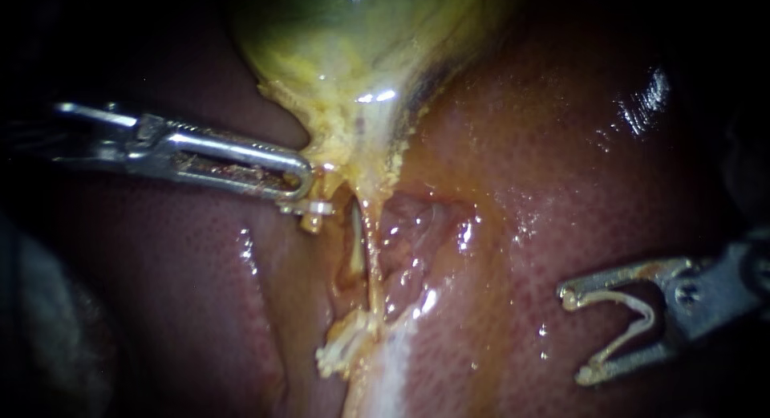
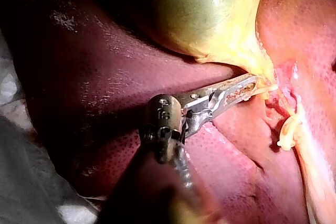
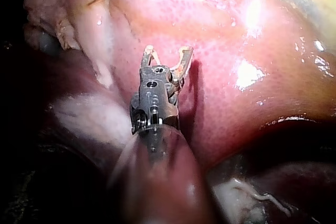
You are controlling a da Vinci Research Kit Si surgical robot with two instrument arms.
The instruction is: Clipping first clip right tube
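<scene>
Over the liver (image 1: 561, 185), well apart from the right tube (image 1: 373, 265), my right instrument (image 1: 573, 336) hangs level, its jaws spread wide with a clip (image 1: 634, 320) seated between them. Risk: only one strand still spans there, and a shallow approach could catch only part of it. My left instrument (image 1: 305, 181) reaches in level, jaws closed on the gallbladder (image 1: 353, 41) at its neck; a slip would slacken the tube.

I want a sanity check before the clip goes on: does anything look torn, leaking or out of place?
Nothing alarming. Only the clipped lower stump of the cut left tube hangs ragged at the lower end of the tubes. The right instrument's end effector holds its clip over bare liver, clear of them.
</scene>
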